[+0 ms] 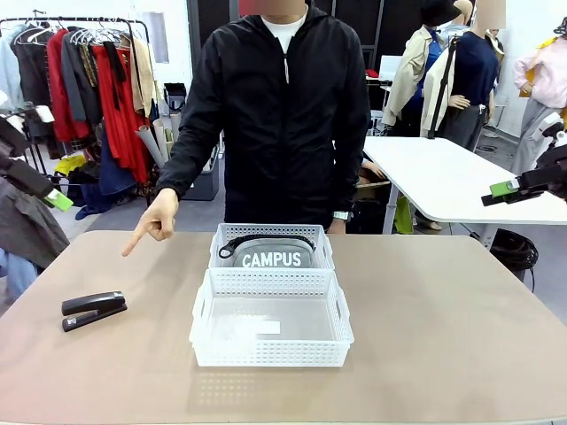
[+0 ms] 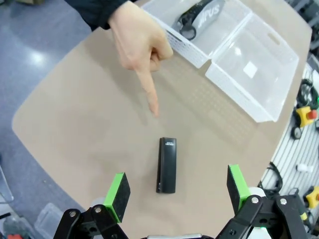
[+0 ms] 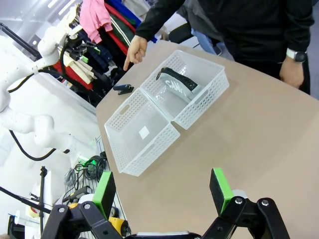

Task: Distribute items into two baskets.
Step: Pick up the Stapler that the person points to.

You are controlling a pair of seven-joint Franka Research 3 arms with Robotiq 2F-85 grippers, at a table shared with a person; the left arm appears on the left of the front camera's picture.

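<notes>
The grey "CAMPUS" pouch [image 1: 275,257] [image 3: 177,84] lies in the far white basket [image 1: 266,233] [image 2: 184,47] [image 3: 209,94]. Against that basket's near side stands the near basket [image 1: 270,352] [image 2: 239,94] [image 3: 149,154], holding only a small white label. The black stapler [image 1: 93,310] [image 2: 167,164] [image 3: 123,88] lies on the table at the left. A person's hand [image 1: 151,226] [image 2: 137,45] points a finger down toward it. My left gripper [image 1: 55,198] [image 2: 177,183] hangs open high above the stapler. At the far right, my right gripper [image 1: 509,188] [image 3: 162,190] is open and well above the table.
The person stands at the far edge of the tan table [image 1: 443,319], the other hand [image 3: 289,69] resting by that edge. A clothes rack [image 1: 97,80] is behind on the left and a white table [image 1: 443,177] behind on the right.
</notes>
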